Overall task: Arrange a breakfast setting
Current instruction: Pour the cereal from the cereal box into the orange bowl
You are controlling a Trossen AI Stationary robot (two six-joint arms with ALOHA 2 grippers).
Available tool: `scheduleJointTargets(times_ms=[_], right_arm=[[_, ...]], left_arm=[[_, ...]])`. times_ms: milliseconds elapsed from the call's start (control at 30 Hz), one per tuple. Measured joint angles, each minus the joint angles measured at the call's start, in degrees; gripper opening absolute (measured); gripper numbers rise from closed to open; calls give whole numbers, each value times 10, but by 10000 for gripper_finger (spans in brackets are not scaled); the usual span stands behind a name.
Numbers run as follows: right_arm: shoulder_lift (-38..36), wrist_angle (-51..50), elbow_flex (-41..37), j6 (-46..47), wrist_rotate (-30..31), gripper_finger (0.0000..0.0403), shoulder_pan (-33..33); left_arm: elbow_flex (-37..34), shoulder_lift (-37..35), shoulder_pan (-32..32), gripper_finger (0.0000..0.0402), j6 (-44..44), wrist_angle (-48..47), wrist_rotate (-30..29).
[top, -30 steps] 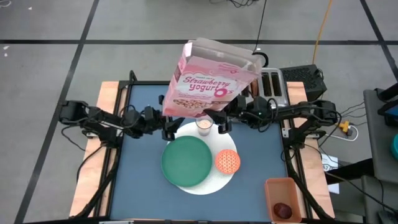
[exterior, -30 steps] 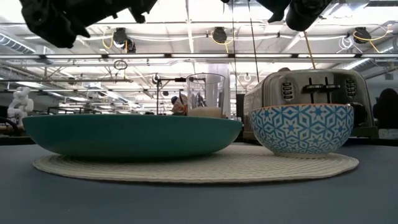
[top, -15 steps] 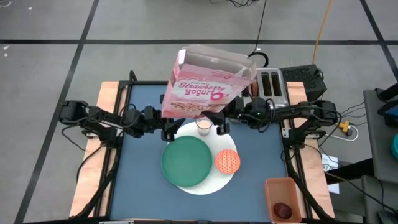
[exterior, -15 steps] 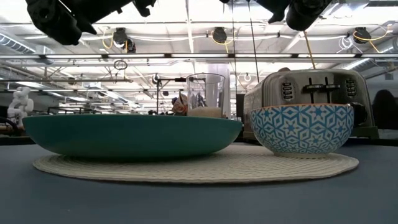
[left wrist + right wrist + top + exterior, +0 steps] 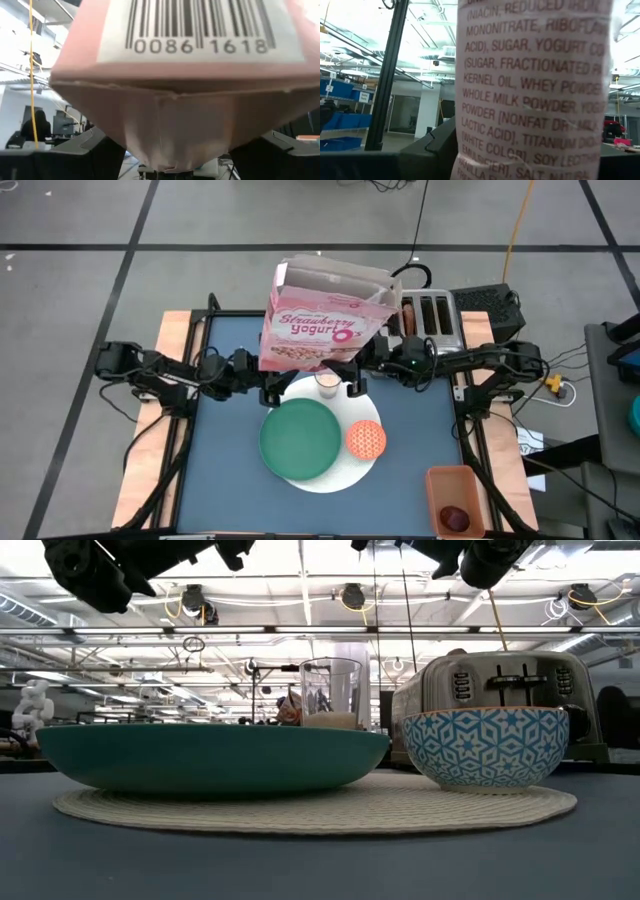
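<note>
While both end effectors clamp it, the pink cereal box [image 5: 325, 315] stands upright, open top up.

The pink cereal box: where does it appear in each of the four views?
High view: pink cereal box at upper centre, above the milk glass.
Low view: not in it; the glass shows.
Left wrist view: barcode panel fills it.
Right wrist view: ingredients panel, centre-right.

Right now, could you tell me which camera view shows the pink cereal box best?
The high view: the whole pink cereal box shows, held up between both arms. The left wrist view shows only its barcode end, the right wrist view only its ingredient panel, and the low view misses it.
</note>
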Motion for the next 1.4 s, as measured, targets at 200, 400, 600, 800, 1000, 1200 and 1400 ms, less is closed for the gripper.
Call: scheduleJointTargets(times_ms=[200, 400, 600, 800, 1000, 1200, 1400], right_arm=[[0, -7, 0, -17, 1, 208, 0], [0, -15, 0, -19, 1, 208, 0], [0, -41, 1, -20, 2, 208, 0], [0, -40, 1, -28, 2, 208, 0], [0, -46, 1, -28, 3, 208, 0], [0, -46, 0, -26, 2, 208, -1], [0, -47, 0, -19, 2, 209, -1]], left_arm=[[0, 0, 0, 301, 3, 0, 0], [0, 0, 0, 301, 3, 1, 0], [0, 0, 0, 301, 17, 7, 0], [0, 0, 0, 276, 27, 8, 0], [0, 0, 0, 227, 30, 8, -1], [0, 0, 0, 227, 30, 8, -11], [0, 0, 0, 229, 29, 8, -14]])
